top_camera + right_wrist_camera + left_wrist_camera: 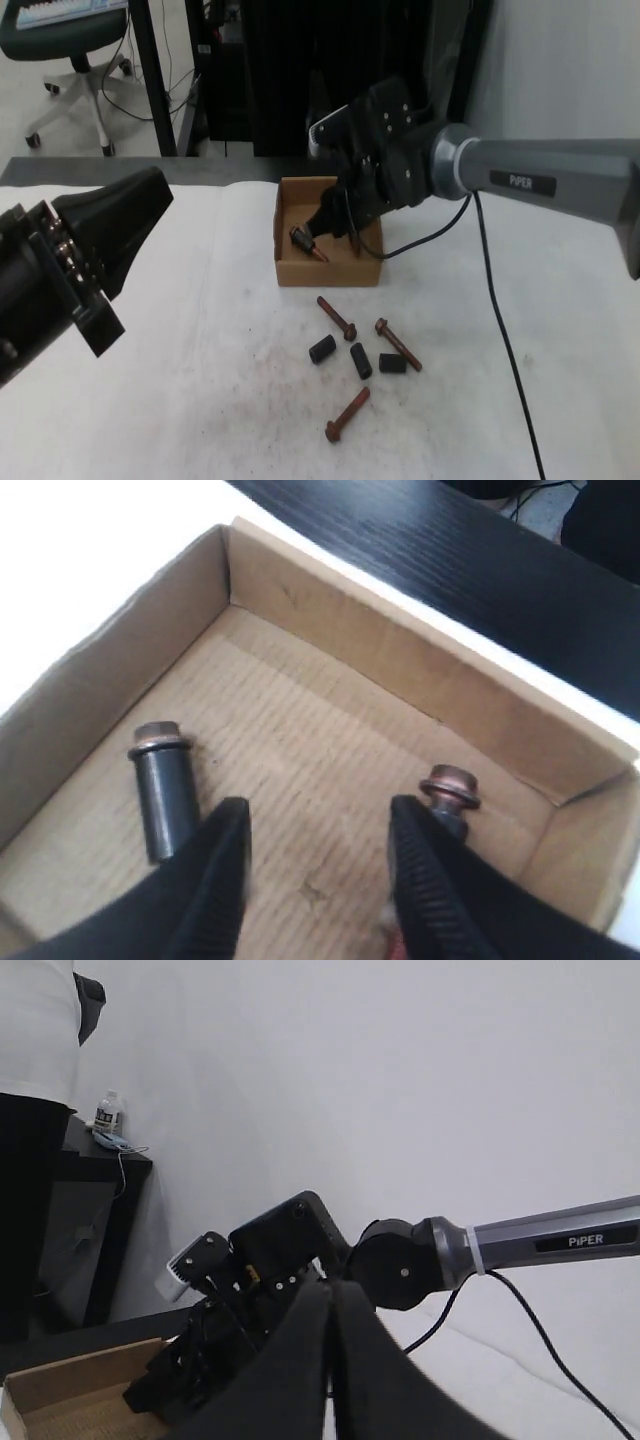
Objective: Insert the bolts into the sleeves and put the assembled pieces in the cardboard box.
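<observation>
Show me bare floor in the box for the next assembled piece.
Bare floor lies between one assembled piece and the other in the cardboard box, under the open right gripper. Bolts and sleeves crowd the cloth before the box; both flanks are bare.

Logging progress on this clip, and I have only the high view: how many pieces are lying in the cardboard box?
Observer: Two. The right wrist view shows a sleeved bolt lying on the floor of the cardboard box, and a second bolt with only its head clear. The rest of it is hidden behind the right pincer.
Operator: Is that pincer holding anything?
Observer: No. It is open over the box floor, with nothing between its fingers.
Operator: And the left pincer?
Observer: In the left wrist view the left pincer has its fingers pressed together, with nothing between them.
</observation>
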Robot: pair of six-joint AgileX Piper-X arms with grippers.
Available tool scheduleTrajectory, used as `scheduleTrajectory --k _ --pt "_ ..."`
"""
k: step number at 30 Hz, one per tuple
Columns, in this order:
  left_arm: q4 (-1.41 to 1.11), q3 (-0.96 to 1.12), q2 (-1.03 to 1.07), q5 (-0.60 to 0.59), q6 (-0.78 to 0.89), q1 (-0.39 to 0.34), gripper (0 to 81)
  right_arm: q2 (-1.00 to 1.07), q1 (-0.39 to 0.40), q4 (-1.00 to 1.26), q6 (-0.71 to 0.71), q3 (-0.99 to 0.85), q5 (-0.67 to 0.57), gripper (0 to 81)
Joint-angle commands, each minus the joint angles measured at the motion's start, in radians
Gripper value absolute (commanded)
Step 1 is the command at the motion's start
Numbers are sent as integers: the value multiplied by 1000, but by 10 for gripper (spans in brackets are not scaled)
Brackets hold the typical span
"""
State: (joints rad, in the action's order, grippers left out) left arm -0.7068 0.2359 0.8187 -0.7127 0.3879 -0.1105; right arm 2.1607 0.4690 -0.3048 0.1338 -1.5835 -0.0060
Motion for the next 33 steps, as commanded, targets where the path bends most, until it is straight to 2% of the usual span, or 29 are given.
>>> scheduleTrajectory --k 1,5,8,10,16,21,27,33 --pt "5 1 -12 -19 -31 1 3 -94 -5 -66 6 -10 -39 415" --pt "87 1 -12 -44 -84 1 3 -189 -6 -239 69 -10 -239 415" --pt "162 1 -12 -43 -140 1 3 -246 -6 -415 214 -8 -381 415" --pt "172 1 -12 -43 -160 1 3 -269 -2 -545 344 -7 -423 415" --pt "172 1 -12 -35 -164 1 3 -274 16 -788 683 21 -375 387" --pt "172 1 -12 -35 -164 1 3 -265 21 -793 774 95 -325 292" --pt "172 1 -12 -35 -164 1 3 -265 40 -764 910 203 -332 291" --pt "172 1 -12 -35 -180 1 3 -265 127 -654 1012 297 -335 291"
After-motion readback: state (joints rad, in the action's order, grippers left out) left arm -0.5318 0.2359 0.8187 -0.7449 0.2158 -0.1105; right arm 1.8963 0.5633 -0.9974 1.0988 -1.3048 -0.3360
